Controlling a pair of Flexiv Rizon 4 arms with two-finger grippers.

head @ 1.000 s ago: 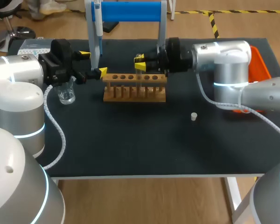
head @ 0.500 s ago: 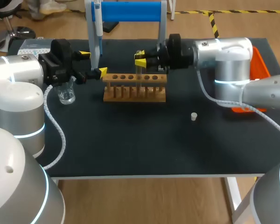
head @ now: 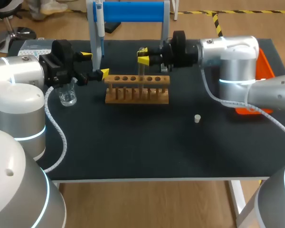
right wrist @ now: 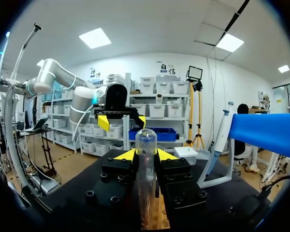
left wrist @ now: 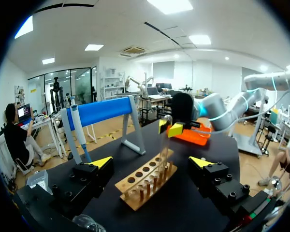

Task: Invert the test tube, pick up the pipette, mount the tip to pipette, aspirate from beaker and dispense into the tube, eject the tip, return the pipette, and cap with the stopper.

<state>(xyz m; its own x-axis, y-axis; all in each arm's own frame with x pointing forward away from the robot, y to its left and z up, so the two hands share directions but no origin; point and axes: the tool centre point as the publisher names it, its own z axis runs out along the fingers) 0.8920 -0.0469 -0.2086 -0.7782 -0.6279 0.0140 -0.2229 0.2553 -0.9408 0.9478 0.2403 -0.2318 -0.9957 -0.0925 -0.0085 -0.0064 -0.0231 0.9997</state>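
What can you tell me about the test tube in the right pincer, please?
The test tube is clear, glass-looking and apparently empty. It stands upright, rounded closed end up, clamped between the yellow tips of the right pincer, over the wooden rack. Whether its lower end is clear of the rack is hard to tell.

Bright even light from ceiling panels (right wrist: 95,37), faint shadows on table (head: 133,147)

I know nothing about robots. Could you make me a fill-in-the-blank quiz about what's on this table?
The right gripper is ____ on the glass test tube. The left gripper is ____, holding nothing. The pipette hangs on a stand with a ____ bar. The tray beside the right arm is ____.
Missing words: shut, open, blue, orange.
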